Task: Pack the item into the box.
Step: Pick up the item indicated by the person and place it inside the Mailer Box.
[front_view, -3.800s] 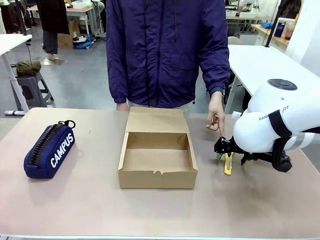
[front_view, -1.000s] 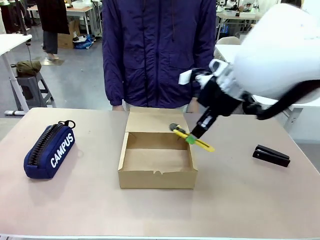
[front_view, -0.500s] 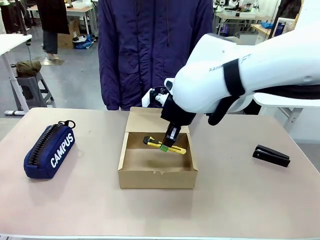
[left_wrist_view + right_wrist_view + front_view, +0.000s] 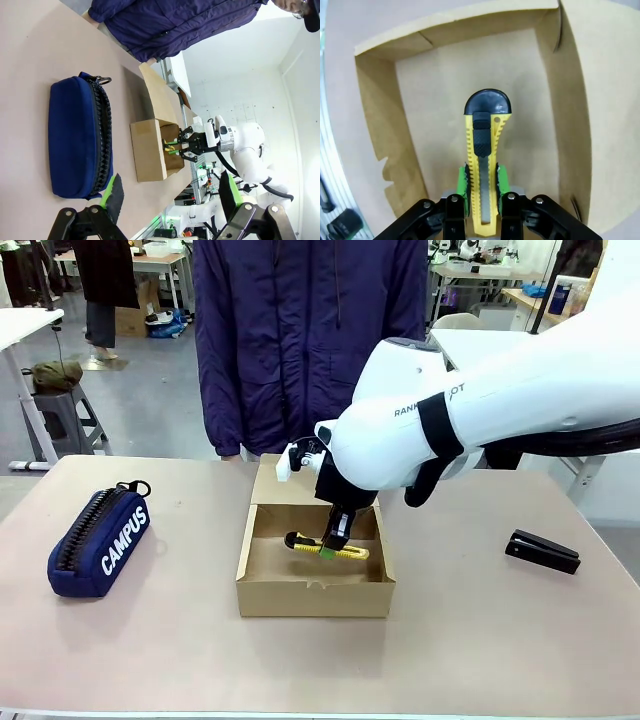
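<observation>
right tool (image 4: 329, 543) clamped on knife (image 4: 352, 553) mid-body | knife level inside box (image 4: 312, 598) walls, apparently just over its floor, long axis across box width, black end leftward | left tool (image 4: 170, 192) wide, well apart beside pencil case (image 4: 75, 135)
</observation>
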